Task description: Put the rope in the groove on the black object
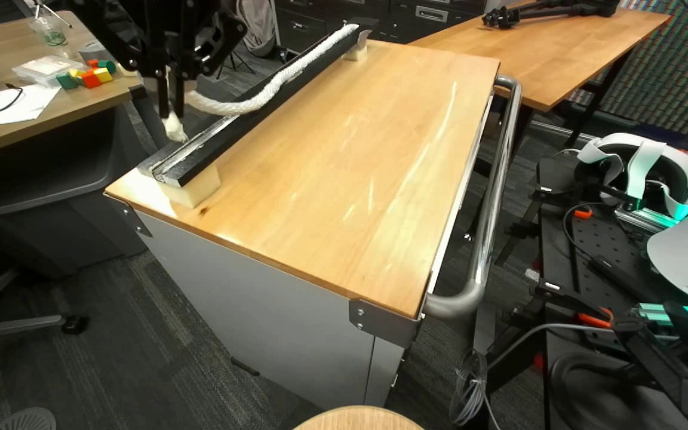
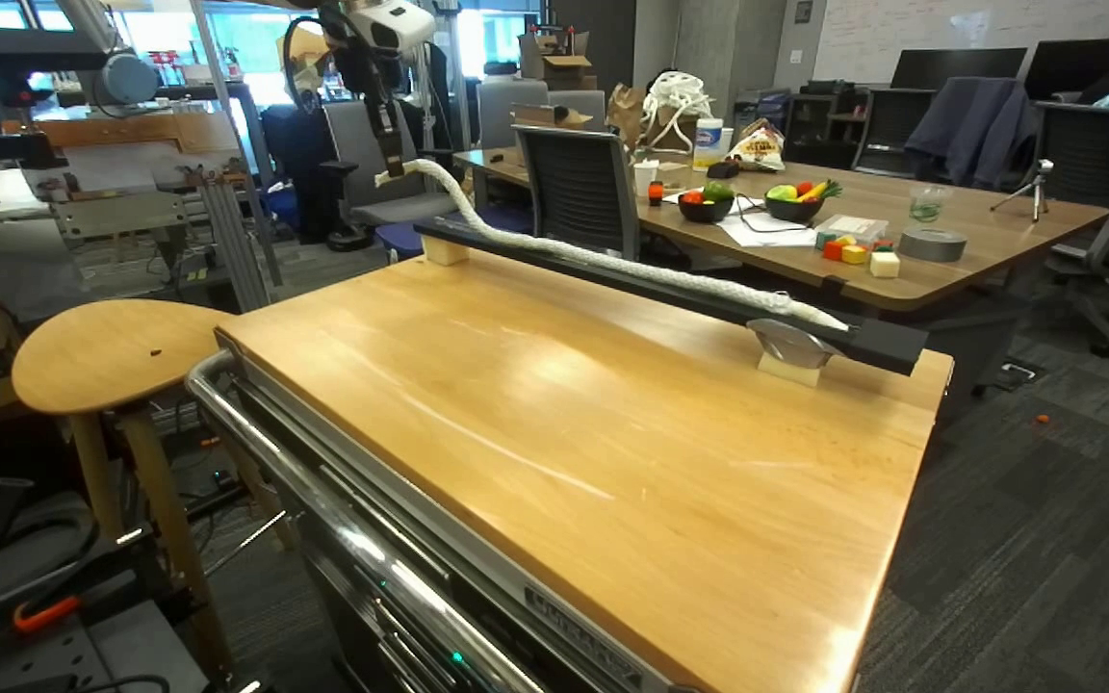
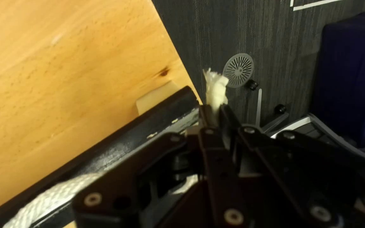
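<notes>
White rope (image 1: 272, 88) is pinched close to one end by the tool (image 1: 171, 112), which is clenched on it, a short frayed tip (image 3: 216, 88) poking out past the grip. Holding so near the end probably lets the tool steer almost all of the loose length, with little left to flop. The tool hangs raised above the nearer end of the rail (image 1: 224, 143) or slightly past it; which, I cannot tell. From there the rope dips to the rail in a slack bend.

Below, a stretch of groove (image 1: 202, 143) shows bare, so this seems the part left to lay in. A pale block (image 1: 200, 188) props this end above the worktop (image 1: 320, 179), likely to give the tool clearance at the groove. The rail's end comes just beside the worktop's edge, with floor (image 3: 195, 31) beyond, so a hard pull outward could drag the rope along or shift the rail.

Farther on, the rope follows the rail to its tapered far end; how deep it sits there I cannot tell. A shiny metal piece (image 2: 790, 342) stands by the rail at the far block (image 2: 790, 371), perhaps to steady it. Room for the tool looks widest over the worktop toward the handle (image 1: 492, 209). Across the rail stand a chair (image 2: 579, 183) and a desk (image 2: 1007, 226); what gap they leave is hard to judge.
</notes>
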Robot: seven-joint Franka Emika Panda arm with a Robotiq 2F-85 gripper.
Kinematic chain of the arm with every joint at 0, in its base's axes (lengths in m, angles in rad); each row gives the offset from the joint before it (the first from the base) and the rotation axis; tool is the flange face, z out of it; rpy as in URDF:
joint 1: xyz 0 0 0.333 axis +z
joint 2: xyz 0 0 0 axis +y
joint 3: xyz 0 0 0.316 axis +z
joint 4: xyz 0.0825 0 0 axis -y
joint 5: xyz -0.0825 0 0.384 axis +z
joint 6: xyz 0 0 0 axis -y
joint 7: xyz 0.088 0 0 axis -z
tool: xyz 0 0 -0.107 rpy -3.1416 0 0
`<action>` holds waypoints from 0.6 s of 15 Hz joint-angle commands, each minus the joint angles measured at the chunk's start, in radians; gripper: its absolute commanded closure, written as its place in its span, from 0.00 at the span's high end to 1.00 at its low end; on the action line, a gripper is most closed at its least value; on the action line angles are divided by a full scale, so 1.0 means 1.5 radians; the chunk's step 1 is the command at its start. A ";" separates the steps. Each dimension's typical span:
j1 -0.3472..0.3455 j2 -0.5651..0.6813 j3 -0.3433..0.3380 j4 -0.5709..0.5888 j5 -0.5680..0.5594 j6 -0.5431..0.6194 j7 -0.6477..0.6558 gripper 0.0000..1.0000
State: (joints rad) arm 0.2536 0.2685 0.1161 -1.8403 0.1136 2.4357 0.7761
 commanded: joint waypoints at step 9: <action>0.017 0.071 -0.020 0.150 -0.121 -0.103 0.058 0.02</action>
State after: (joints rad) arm 0.2620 0.3397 0.0925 -1.6940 -0.0562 2.3354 0.8605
